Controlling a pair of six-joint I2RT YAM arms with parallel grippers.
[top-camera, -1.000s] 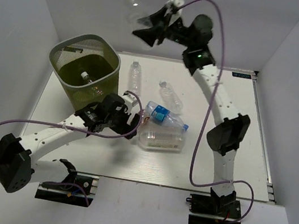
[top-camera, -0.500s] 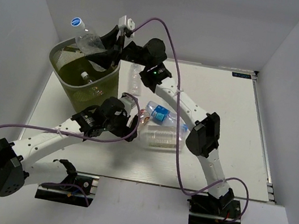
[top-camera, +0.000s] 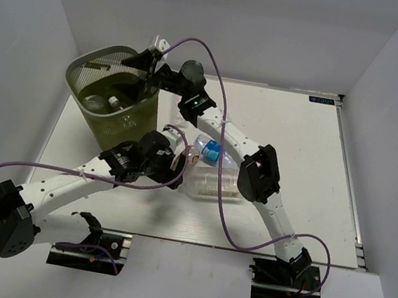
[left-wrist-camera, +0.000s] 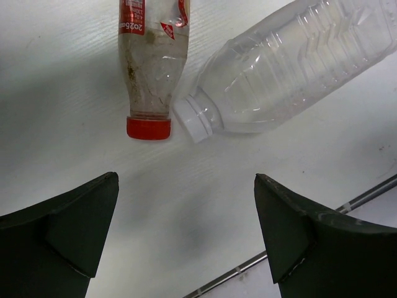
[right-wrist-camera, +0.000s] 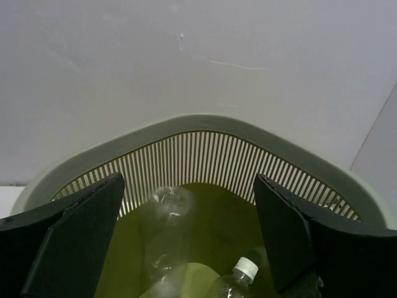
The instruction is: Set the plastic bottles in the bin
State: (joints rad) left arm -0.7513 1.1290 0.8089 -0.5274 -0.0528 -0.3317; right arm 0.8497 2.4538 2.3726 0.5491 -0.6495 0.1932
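Lying lengthwise just ahead of the spread, empty left gripper (left-wrist-camera: 185,183), cap towards it, a red-capped bottle (left-wrist-camera: 153,62) is nearest to that arm; the right gripper (right-wrist-camera: 186,183) is held spread over the bin (right-wrist-camera: 205,124).

A clear crinkly plastic bottle (right-wrist-camera: 164,236) and a white-capped clear plastic bottle (right-wrist-camera: 240,276) lie inside the olive-green wire-mesh bin (top-camera: 83,62), with the right end effector (top-camera: 142,71) above the bin's right rim. Right of the bin and nearer the arm bases, a wide clear plastic bottle with a pale label (top-camera: 215,188) lies on the white surface (top-camera: 309,175). A blue-capped clear plastic bottle (top-camera: 212,151) lies just behind it, and a red-capped clear plastic bottle (left-wrist-camera: 152,62) lies on its bin side.
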